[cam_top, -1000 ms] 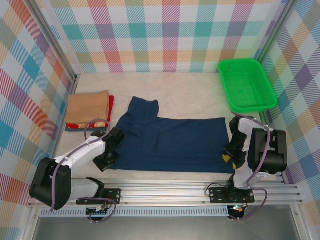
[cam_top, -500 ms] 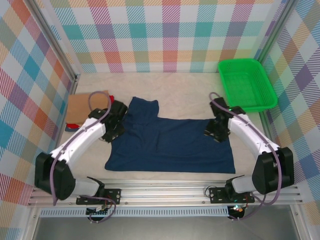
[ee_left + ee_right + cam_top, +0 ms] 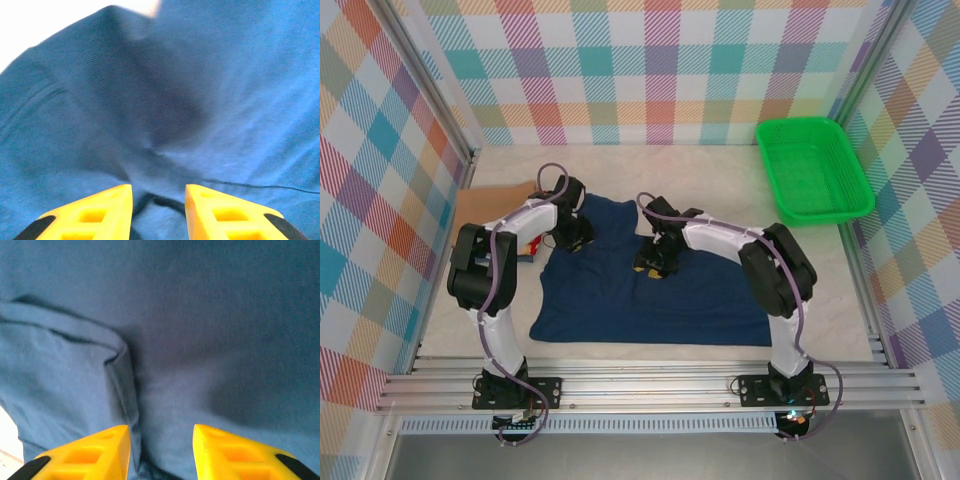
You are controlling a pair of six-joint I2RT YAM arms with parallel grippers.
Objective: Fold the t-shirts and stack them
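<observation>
Top view first. Spread flat on the table [image 3: 720, 190] at centre frame: the navy t-shirt [image 3: 660, 295], one sleeve poking toward the top. Pressed down at its upper-left corner, the left gripper [image 3: 570, 238]. Set on the cloth just right of that sleeve, the right gripper [image 3: 653, 265]. At mid-left, beside the navy cloth, a folded tan t-shirt [image 3: 485, 200] (mostly hidden by the left arm). At upper right, close to the navy cloth, a green basket [image 3: 798, 122].

Left wrist view next. Navy t-shirt [image 3: 210, 90] across nearly the whole frame, with a corner of pale table [image 3: 30, 25] at upper left. At the bottom edge, the left gripper [image 3: 159, 192] partly open, its yellow fingers [image 3: 100, 210] astride a dark crease in the cloth.

Right wrist view last. Navy t-shirt [image 3: 225, 330] again, a doubled layer with a stitched hem at left. At the bottom edge, the right gripper [image 3: 161, 432] partly open, yellow fingers [image 3: 240, 455] either side of that layer's edge. Sliver of table [image 3: 6, 440] at lower left.
</observation>
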